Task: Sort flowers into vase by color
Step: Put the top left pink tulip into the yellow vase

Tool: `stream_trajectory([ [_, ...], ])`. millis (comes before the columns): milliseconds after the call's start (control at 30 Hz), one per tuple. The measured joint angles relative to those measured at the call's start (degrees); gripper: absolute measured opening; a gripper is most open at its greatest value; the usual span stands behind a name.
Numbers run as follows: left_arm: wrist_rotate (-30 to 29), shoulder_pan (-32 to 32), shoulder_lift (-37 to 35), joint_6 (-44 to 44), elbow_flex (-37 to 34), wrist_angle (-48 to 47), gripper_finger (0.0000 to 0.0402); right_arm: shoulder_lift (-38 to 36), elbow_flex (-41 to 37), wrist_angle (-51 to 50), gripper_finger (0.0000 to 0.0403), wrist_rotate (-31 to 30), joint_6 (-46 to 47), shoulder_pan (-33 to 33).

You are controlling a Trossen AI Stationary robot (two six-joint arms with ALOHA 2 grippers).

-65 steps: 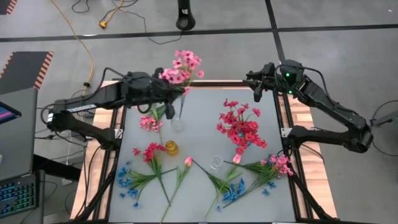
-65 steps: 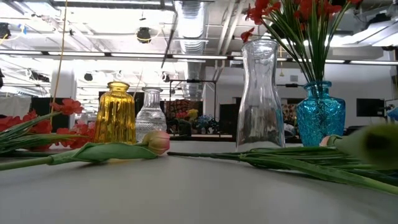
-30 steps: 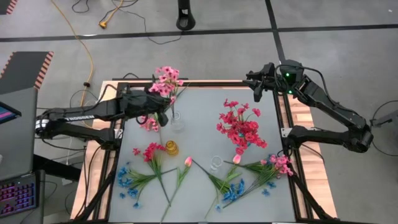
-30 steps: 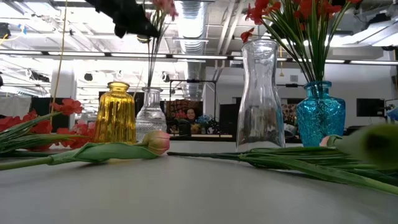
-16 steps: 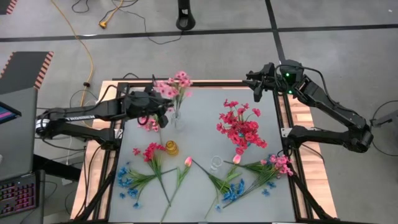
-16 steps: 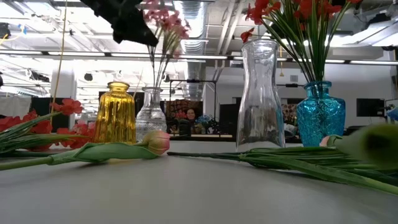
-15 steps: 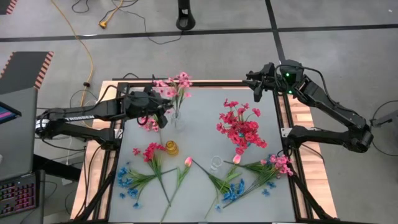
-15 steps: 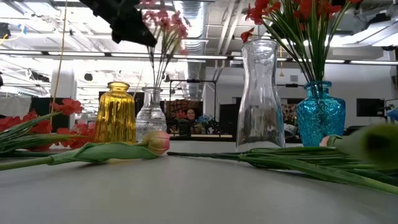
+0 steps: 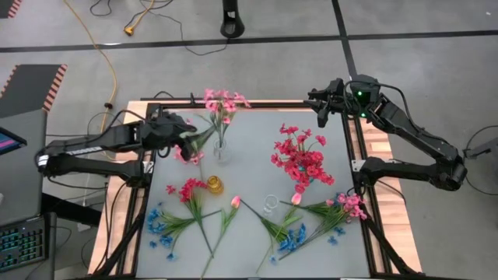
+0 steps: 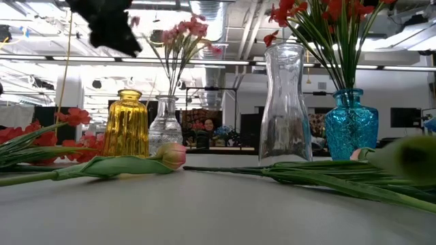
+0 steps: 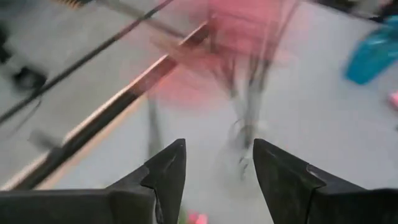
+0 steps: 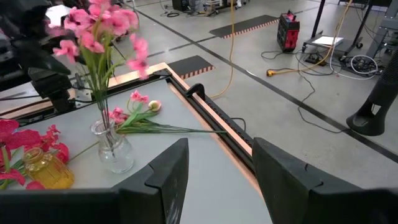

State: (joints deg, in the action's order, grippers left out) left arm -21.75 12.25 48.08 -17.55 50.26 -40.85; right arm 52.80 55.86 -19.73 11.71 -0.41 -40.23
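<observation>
A bunch of light pink flowers [image 9: 222, 102] stands with its stems in a small clear vase [image 9: 222, 153] at the table's far left; it also shows in the right wrist view as the pink flowers [image 12: 99, 28]. My left gripper [image 9: 189, 136] hovers just left of that vase, open, with nothing between its fingers [image 11: 168, 171]. My right gripper [image 9: 320, 110] waits open above the far right corner. Red flowers [image 9: 301, 159] stand in a blue vase [image 10: 350, 129]. Loose pink, red and blue flowers lie flat on the table.
A yellow vase [image 9: 214, 185] and a tall clear vase [image 10: 286, 102] stand mid-table. Loose sprigs lie at the left [image 9: 187, 153], near left [image 9: 167, 224] and near right [image 9: 327, 218]; two tulips [image 9: 233, 204] lie between them. Bare tabletop shows at far centre [image 9: 257, 128].
My left gripper has opened, let go of the pink bunch and drawn back toward the table's left edge, rolling a little. The bunch, stems staying in the small clear vase, has swung its blossoms toward the right and now stands free.
</observation>
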Motion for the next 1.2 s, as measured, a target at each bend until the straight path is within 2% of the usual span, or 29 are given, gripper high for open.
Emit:
stream_trajectory([
  [167,-6.8,0.2,-0.1,-13.1,0.0,-9.0,0.0169,0.0,0.0,0.0,0.0203,0.0,0.0,0.0],
  [367,-7.2,2.6,3.9,-23.4,0.0,-13.9,0.0169,0.0,0.0,0.0,0.0203,0.0,0.0,0.0],
  [733,-2.9,8.5,16.3,-26.3,0.0,-13.8,0.0168,0.0,0.0,0.0,0.0203,0.0,0.0,0.0],
  [1000,-2.4,12.2,25.0,-26.3,0.0,-13.5,0.0168,0.0,0.0,0.0,0.0203,0.0,0.0,0.0],
  [1200,1.5,14.7,30.6,-23.6,0.0,-8.5,0.0168,0.0,0.0,0.0,0.0203,0.0,0.0,0.0],
])
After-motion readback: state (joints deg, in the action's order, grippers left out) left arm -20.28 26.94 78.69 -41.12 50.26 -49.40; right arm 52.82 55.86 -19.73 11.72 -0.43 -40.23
